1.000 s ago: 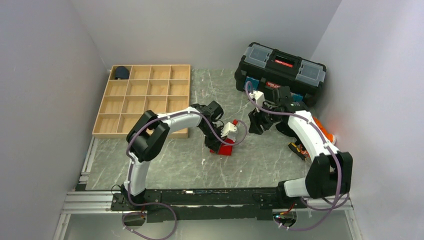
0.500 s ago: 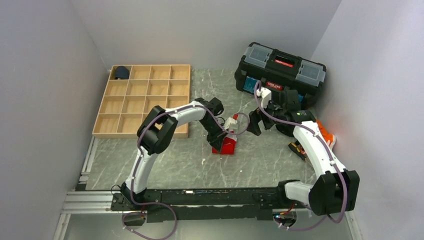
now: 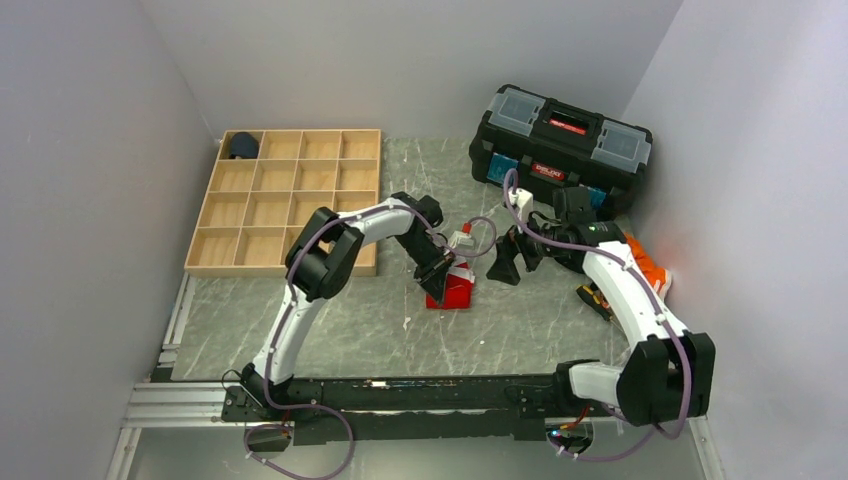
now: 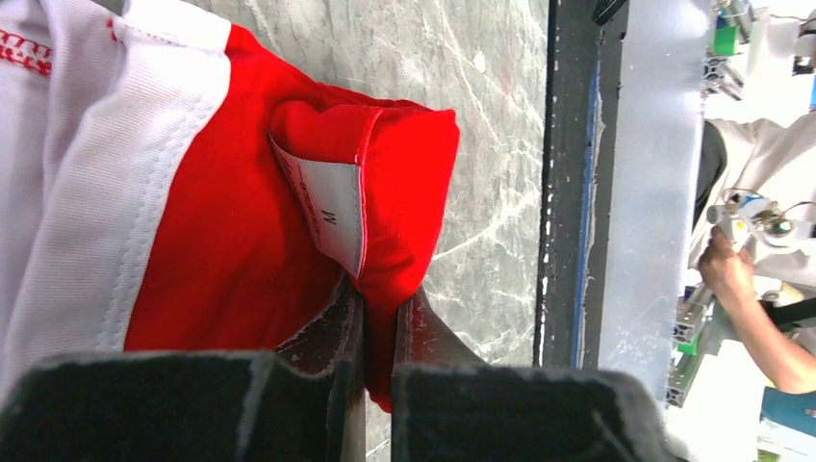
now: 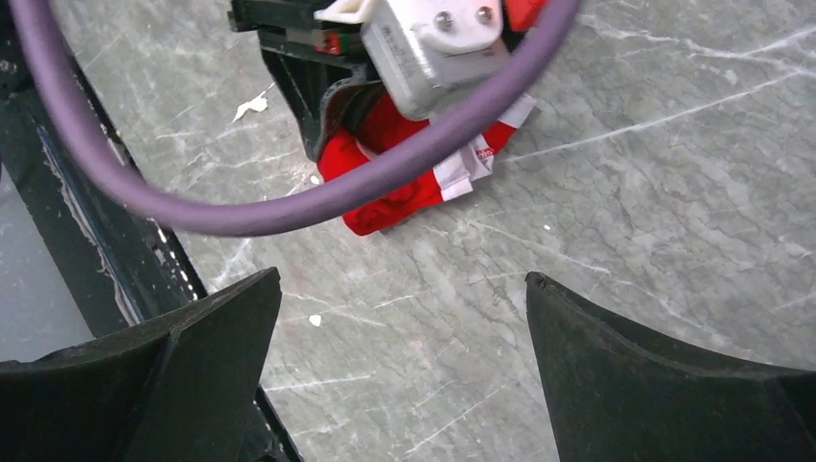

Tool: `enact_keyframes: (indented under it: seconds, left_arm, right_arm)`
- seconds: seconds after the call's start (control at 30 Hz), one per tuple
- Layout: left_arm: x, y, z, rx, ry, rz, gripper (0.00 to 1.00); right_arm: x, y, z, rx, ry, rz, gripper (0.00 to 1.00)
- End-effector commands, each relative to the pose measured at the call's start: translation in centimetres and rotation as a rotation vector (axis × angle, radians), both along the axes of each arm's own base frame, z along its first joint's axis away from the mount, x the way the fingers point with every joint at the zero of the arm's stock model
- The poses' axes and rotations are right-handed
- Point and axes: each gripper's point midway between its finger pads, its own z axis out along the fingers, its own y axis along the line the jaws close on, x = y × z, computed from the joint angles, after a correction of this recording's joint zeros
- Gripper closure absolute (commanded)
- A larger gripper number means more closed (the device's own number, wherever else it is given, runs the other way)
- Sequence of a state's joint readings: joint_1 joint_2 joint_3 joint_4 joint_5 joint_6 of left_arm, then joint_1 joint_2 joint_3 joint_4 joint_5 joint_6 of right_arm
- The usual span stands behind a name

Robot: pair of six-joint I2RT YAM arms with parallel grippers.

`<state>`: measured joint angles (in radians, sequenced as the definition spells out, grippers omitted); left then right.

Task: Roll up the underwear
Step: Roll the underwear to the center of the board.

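Observation:
The underwear [image 3: 458, 291] is a bright red, partly folded piece with white trim, lying on the marble table near its middle. My left gripper [image 3: 440, 278] is shut on a red fold of it. The left wrist view shows the underwear [image 4: 241, 212] with its white label, the cloth pinched between the jaws of the left gripper [image 4: 377, 313]. My right gripper [image 3: 506, 266] hangs wide open just right of the garment, with nothing between its fingers. In the right wrist view the underwear [image 5: 409, 197] lies beyond the right gripper [image 5: 404, 284], under the left gripper's body [image 5: 318, 87].
A wooden compartment tray [image 3: 285, 205] stands at the back left with a dark navy bundle [image 3: 242, 147] in its far corner cell. A black toolbox [image 3: 560, 135] sits at the back right. An orange cloth [image 3: 647, 262] lies by the right wall. A metal rail [image 3: 400, 390] runs along the near edge.
My right gripper has opened wide and shifted a little sideways. The left arm's elbow swung right while its gripper stayed shut on the red cloth.

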<state>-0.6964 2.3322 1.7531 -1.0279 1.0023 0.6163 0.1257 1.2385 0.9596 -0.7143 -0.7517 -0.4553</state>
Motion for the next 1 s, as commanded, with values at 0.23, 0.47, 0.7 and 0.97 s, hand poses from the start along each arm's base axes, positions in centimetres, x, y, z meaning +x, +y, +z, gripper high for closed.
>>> enact_keyframes:
  seconds: [0.23, 0.47, 0.7, 0.97]
  left_arm:
    - [0.2, 0.5, -2.6, 0.047, 0.174, 0.026, 1.00]
    - [0.0, 0.4, -3.1, 0.059, 0.292, 0.063, 1.00]
    - [0.0, 0.2, -3.5, 0.093, 0.337, 0.084, 1.00]
    - [0.1, 0.0, -3.5, 0.102, 0.352, 0.094, 1.00]
  right_arm:
    - [-2.4, 3.1, -2.0, -0.248, -0.258, 0.198, 0.07]
    - [-3.1, 5.3, -5.5, -0.407, -0.352, 0.318, 0.12]
    - [-3.3, 7.1, -8.4, -0.568, -0.445, 0.437, 0.21]
    - [-2.5, 7.3, -10.5, -0.702, -0.512, 0.493, 0.27]
